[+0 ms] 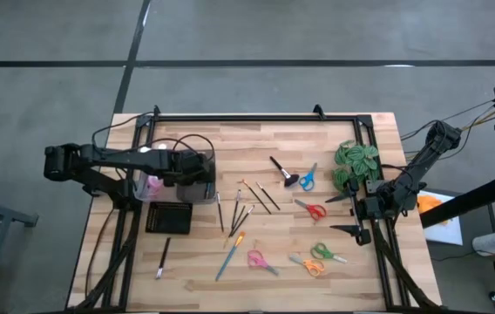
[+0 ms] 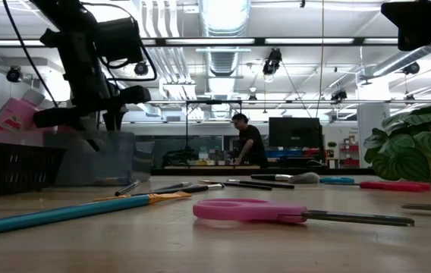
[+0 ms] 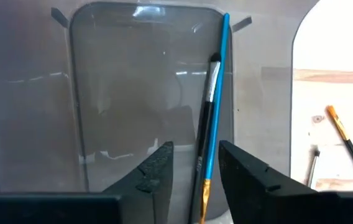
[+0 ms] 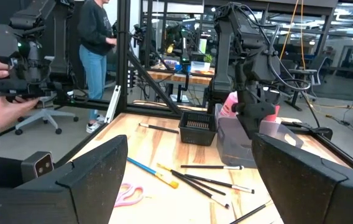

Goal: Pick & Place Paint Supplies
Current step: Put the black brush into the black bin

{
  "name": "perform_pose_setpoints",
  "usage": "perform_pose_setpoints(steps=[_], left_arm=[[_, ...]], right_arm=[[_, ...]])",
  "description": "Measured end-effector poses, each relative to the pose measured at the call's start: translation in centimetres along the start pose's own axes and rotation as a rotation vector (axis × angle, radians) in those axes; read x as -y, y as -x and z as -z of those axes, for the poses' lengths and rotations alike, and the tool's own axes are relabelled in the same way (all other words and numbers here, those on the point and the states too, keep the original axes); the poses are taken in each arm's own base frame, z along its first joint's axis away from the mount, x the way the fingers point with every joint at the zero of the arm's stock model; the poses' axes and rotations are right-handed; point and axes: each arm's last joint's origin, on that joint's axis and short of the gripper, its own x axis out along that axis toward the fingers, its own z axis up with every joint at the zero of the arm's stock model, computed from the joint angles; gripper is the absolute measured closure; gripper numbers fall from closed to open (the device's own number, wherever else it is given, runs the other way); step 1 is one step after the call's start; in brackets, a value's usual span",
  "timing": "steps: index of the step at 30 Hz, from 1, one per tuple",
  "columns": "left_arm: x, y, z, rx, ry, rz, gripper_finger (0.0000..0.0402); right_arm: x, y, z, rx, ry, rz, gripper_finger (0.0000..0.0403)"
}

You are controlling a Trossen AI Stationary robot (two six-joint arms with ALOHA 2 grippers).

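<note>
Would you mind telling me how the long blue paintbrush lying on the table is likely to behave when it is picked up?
The blue paintbrush looks thin and straight, so probably stiff and light. Its round handle may roll if nudged. Lying flat on the table, it leaves little to grip.

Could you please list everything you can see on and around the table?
clear bin: one, transparent, table's left part
brushes in bin: two, blue and black
loose paintbrushes: several, wooden, black, blue, mid-table
stubby brush: one, black, mid-table
pink bottles: count unclear, beside the bin
basket: one, black, next to the bin
scissors: five, blue, red, pink, green, orange, right half
plant: one, green, right edge
people: at least two, dark tops, around the table
left claw: open, over the bin
right claw: open, beside the plant
</note>
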Motion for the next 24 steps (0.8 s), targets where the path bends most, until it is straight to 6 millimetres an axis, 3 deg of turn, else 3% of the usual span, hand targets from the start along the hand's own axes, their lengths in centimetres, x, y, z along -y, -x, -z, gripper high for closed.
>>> perform_pose_setpoints(steps=[12,24], left_arm=[[0.9,2.1,0.1,-0.03,-0.035,-0.054,0.0265],[-0.3,3.6,1.5,-0.06,-0.08,-0.113,0.0265]], right_arm=[[0.0,0.0,0.0,0.0,-0.001,0.0,0.0062],[0.0,0.0,0.0,0.0,-0.001,0.0,0.0062]])
